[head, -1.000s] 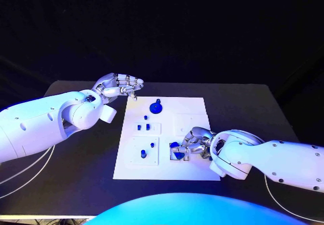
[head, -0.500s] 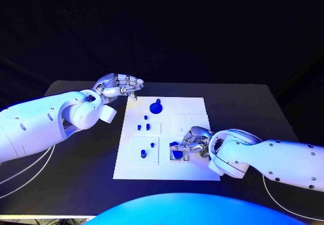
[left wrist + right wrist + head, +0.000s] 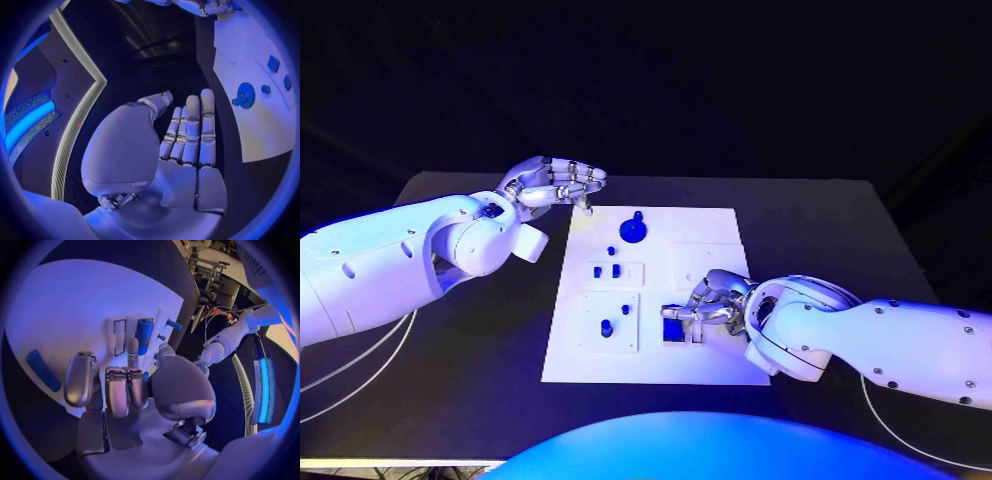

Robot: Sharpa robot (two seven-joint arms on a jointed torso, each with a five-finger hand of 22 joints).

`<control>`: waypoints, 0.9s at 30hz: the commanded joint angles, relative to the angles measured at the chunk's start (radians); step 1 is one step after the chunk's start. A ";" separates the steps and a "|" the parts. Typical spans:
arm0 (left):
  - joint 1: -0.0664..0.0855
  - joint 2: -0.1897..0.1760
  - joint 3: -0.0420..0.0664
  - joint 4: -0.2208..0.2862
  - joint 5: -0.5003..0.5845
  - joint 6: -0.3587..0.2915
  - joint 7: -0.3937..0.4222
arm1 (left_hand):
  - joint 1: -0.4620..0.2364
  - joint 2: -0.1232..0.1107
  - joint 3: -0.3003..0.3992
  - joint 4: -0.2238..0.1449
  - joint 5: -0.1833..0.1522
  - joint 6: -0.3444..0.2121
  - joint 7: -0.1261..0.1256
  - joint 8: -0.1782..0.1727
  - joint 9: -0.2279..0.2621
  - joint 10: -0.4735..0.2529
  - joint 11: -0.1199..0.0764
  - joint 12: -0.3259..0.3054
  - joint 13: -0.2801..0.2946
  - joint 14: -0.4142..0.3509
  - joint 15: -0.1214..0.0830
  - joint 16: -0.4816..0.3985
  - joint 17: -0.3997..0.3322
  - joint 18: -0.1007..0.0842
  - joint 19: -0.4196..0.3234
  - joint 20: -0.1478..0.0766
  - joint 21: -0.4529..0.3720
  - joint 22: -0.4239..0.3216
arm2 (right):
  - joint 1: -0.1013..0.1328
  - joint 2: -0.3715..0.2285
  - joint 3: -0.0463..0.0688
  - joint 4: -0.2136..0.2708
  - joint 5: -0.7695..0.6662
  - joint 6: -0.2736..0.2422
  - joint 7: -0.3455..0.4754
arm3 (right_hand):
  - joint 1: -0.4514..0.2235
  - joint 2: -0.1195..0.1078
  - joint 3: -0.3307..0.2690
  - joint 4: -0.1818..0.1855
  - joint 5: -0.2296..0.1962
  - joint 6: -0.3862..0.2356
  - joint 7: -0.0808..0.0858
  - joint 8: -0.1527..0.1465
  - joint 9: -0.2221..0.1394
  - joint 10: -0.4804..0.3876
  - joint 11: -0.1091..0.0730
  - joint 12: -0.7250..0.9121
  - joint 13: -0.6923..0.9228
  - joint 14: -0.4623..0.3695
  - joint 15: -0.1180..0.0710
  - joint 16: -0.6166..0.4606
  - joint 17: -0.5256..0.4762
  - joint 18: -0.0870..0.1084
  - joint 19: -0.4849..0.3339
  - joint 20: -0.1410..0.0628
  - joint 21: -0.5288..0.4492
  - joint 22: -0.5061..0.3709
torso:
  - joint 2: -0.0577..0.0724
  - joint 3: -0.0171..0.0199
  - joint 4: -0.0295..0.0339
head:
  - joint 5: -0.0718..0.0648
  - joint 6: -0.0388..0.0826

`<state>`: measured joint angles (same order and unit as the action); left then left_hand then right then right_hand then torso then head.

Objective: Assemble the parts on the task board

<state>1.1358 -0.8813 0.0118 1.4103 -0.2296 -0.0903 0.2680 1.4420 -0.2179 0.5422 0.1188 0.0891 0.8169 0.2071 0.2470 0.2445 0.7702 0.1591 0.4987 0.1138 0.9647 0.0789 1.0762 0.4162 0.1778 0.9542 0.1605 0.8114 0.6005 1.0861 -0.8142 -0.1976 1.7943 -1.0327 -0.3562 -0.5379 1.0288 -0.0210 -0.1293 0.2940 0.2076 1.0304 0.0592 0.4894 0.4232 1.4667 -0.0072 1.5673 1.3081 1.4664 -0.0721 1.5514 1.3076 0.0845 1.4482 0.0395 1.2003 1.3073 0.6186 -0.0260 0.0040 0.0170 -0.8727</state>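
Note:
The white task board [image 3: 711, 225] lies mid-table. My right hand [image 3: 714, 304] rests on its near right part, fingers curled down. A fingertip [image 3: 132, 347] presses on a blue part [image 3: 676, 324] [image 3: 144, 335] that sits in a rectangular socket on the board [image 3: 75, 305]. My left hand [image 3: 557, 183] hovers off the board's far left corner and holds nothing; its fingers [image 3: 190, 130] lie side by side. A round blue part with a knob [image 3: 633, 232] [image 3: 243, 95] sits at the far end of the board [image 3: 250, 135].
Small blue parts stand in the left sockets [image 3: 607, 270] [image 3: 606, 327], and one [image 3: 612, 251] sits near the round part. A loose blue piece [image 3: 42, 371] lies on the board beside my right hand. Black table [image 3: 473, 320] surrounds the board.
The right hand has edged slightly left, and the blue part under its fingertip sits a little lower in the socket. The left arm has not moved.

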 commanded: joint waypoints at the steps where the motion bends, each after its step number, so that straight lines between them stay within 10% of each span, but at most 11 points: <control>1: 0.001 0.001 0.001 0.002 0.005 0.014 0.005 | 0.004 0.003 0.001 -0.002 0.001 -0.008 0.009 0.002 -0.001 -0.009 -0.001 0.003 -0.001 -0.004 -0.001 -0.001 -0.001 0.007 0.003 0.005 -0.003 -0.001 | -0.002 -0.011 -0.001 0.014 -0.031 0.016 0.015 | 0.030 0.009 -0.003 -0.005 0.002 -0.006 -0.001 0.006 0.004 0.102 -0.007 0.000 0.259 0.091 -0.003 0.002 0.193 -0.011 0.002 -0.005 -0.006 0.093 | 0.000 0.0008 0.0000 | 0.000 0.000; 13: 0.001 0.000 0.001 0.003 0.005 0.013 0.007 | 0.003 0.002 0.001 -0.001 0.001 -0.008 0.009 0.002 -0.001 -0.009 -0.001 0.004 -0.001 -0.004 -0.001 -0.001 -0.001 0.007 0.003 0.005 -0.003 -0.001 | 0.000 -0.082 0.000 0.067 -0.042 0.000 0.059 | 0.215 -0.003 0.041 -0.015 0.006 -0.019 0.000 -0.008 0.005 0.097 -0.007 -0.008 0.252 0.090 -0.004 0.000 0.189 -0.011 0.003 -0.006 -0.013 0.097 | -0.001 0.0006 -0.0011 | -0.002 0.000; 27: 0.001 0.002 0.001 0.003 0.007 0.009 0.010 | 0.003 0.002 0.000 0.000 -0.001 -0.008 0.009 0.002 -0.002 -0.010 -0.001 0.006 -0.002 -0.004 0.000 -0.001 -0.001 0.007 0.003 0.005 -0.003 -0.001 | 0.067 -0.251 0.000 0.106 -0.084 -0.047 0.099 | 0.296 -0.052 0.071 -0.014 0.005 -0.080 0.034 -0.070 -0.010 0.085 0.022 -0.028 0.235 0.087 0.020 -0.005 0.173 -0.008 -0.005 0.012 -0.037 0.092 | -0.001 -0.0017 -0.0011 | -0.026 0.000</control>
<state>1.1358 -0.8810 0.0116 1.4103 -0.2293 -0.0905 0.2685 1.4419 -0.2179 0.5422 0.1188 0.0891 0.8169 0.2071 0.2470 0.2437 0.7666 0.1555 0.4987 0.1131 0.9647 0.0789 1.0762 0.4164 0.1778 0.9542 0.1605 0.8114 0.6006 1.1529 -1.0607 -0.1968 1.9005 -1.0783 -0.4023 -0.4599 1.3173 -0.0775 -0.0624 0.2798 0.2075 0.9560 0.0941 0.4244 0.4141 1.4666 0.0075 1.5418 1.3077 1.4665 -0.0606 1.5514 1.3073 0.0845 1.4427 0.0451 1.1667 1.3079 0.6174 -0.0270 0.0022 -0.0042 -0.8727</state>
